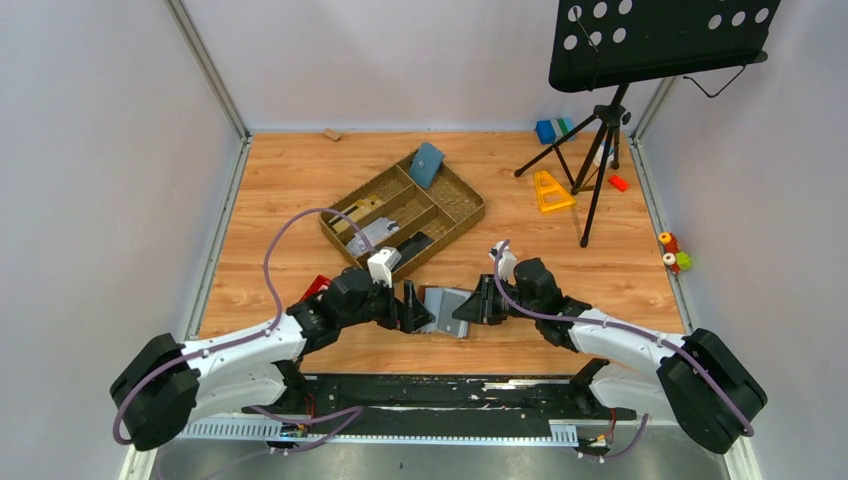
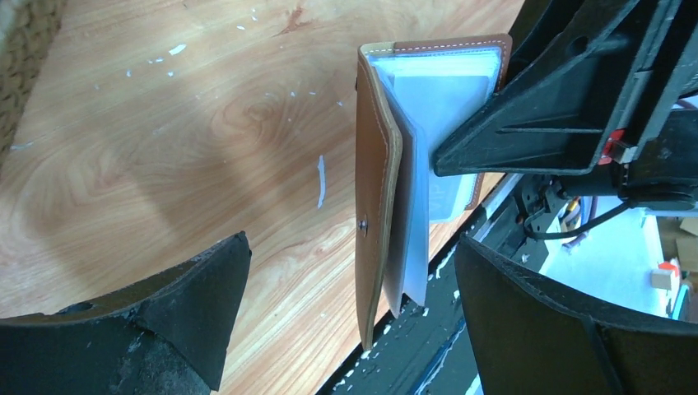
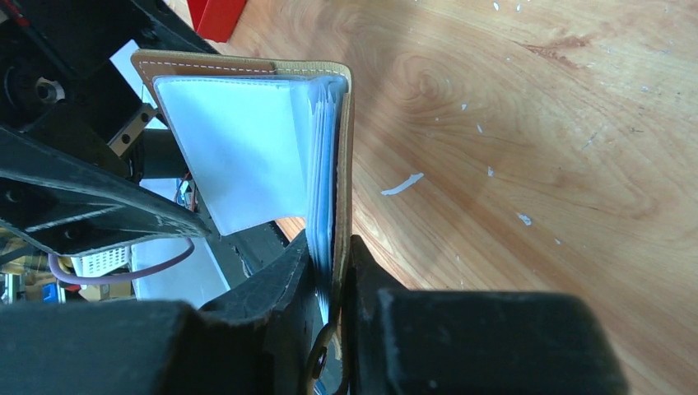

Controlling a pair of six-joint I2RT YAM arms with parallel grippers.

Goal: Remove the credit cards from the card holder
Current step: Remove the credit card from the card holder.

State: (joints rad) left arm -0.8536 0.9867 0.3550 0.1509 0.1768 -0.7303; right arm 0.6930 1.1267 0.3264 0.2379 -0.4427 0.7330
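Top view, lower middle: small brown leather-look folding card holder stands on edge, open, clear sleeves fanned. It is close to the near edge of the wooden table, short of the black rail there.

Right gripper pinches one brown cover together with the sleeve stack, fingers pressed onto it. Left gripper is spread wide, one finger on either side of the other cover, touching neither face.

Both forearms lie low, reaching inward from lower left and lower right, wrists nearly meeting.

Brown woven divided tray sits just above, with a blue-teal pouch in its upper compartment. Bare wood runs right of the tray to the black music stand tripod.
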